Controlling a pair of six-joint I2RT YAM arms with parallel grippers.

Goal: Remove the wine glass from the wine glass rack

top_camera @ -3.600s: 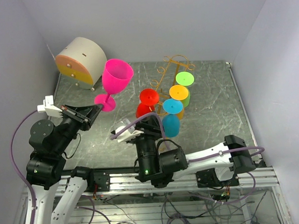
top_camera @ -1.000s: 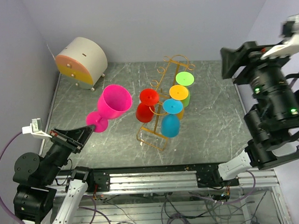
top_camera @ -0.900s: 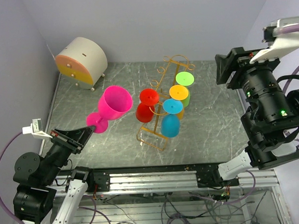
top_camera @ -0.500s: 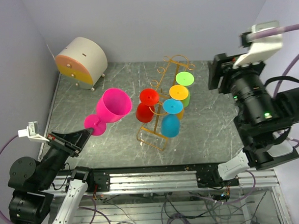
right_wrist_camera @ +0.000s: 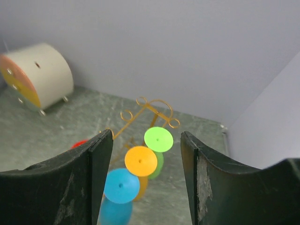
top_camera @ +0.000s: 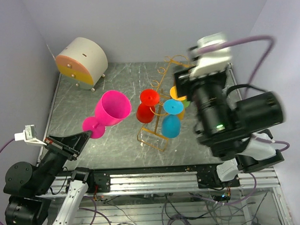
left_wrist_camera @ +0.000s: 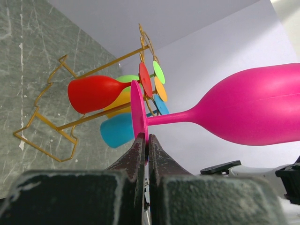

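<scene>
My left gripper (left_wrist_camera: 146, 138) is shut on the foot of a pink wine glass (left_wrist_camera: 253, 110), which hangs tilted in the air left of the rack, clear of it (top_camera: 112, 108). The golden wine glass rack (top_camera: 152, 138) stands mid-table with red (top_camera: 149, 98), blue (top_camera: 171, 119), orange (right_wrist_camera: 140, 161) and green (right_wrist_camera: 158, 139) glasses hanging on it. My right gripper (right_wrist_camera: 146, 135) is open and empty, raised above the rack's right side and looking down on the green and orange feet. In the top view the right arm (top_camera: 216, 107) partly hides those two glasses.
A cream drum-shaped box with an orange face (top_camera: 81, 61) sits at the back left corner. Walls close in the grey marbled table (top_camera: 116, 143) on the left, back and right.
The right arm swung in from the far right to above the rack. The left arm with the pink glass drew slightly back toward the near left.
</scene>
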